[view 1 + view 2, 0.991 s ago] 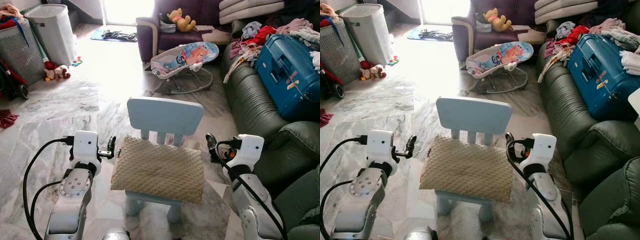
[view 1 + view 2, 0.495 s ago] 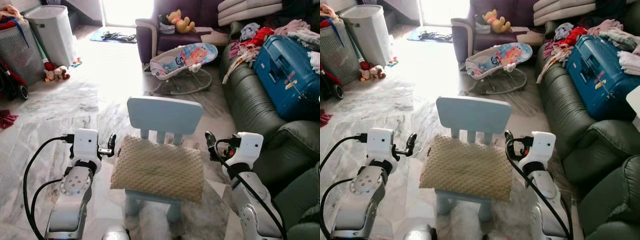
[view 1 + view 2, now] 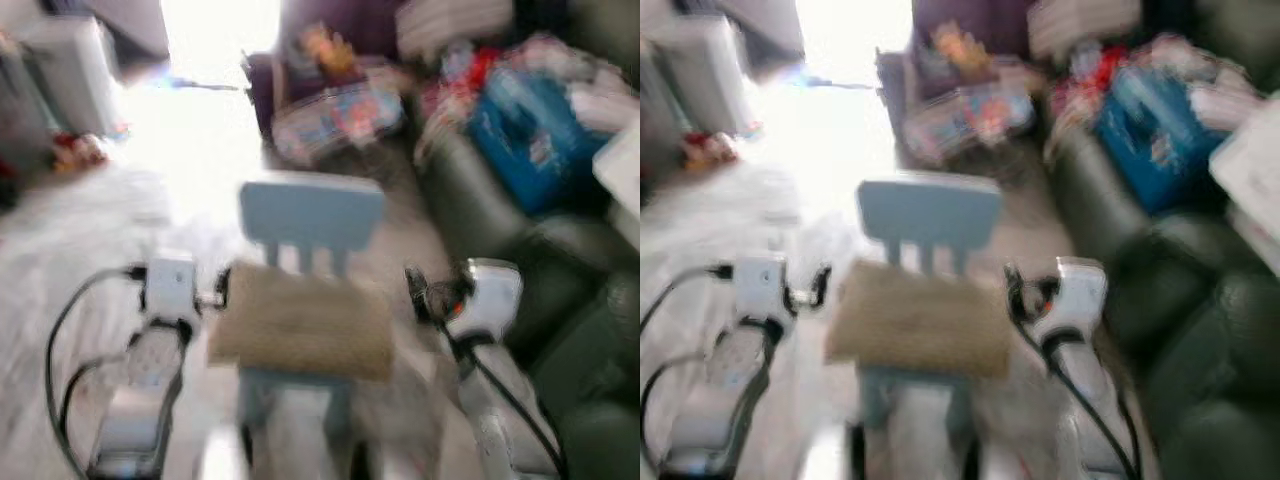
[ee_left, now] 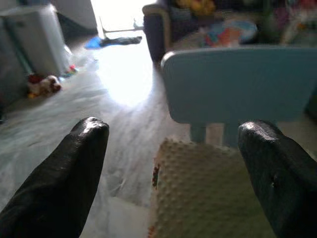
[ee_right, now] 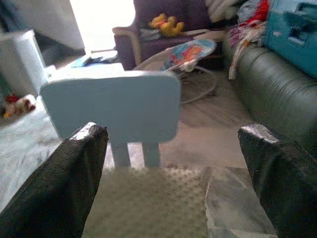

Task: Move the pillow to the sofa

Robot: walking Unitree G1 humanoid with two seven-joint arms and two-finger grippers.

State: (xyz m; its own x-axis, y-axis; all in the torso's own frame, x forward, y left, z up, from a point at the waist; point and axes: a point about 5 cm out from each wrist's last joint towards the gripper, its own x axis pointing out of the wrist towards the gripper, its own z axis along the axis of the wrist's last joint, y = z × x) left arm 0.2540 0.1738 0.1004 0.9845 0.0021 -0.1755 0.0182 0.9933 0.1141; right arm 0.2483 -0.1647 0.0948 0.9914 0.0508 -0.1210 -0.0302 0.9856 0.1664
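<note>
The beige pillow point(image 3: 300, 322) lies on the light blue child's chair point(image 3: 312, 215) at centre frame. My left gripper point(image 3: 222, 292) and right gripper point(image 3: 414, 290) flank it, fingers spread wide, holding nothing. The dark green sofa point(image 3: 510, 220) fills the right side.

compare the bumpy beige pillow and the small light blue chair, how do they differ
The bumpy beige pillow is soft, textured and lies flat; the small light blue chair is smooth, hard and stands upright on the floor. The pillow rests on the chair's seat and overhangs it, while the chair's backrest rises behind the pillow. Both sit between the two open grippers.
</note>
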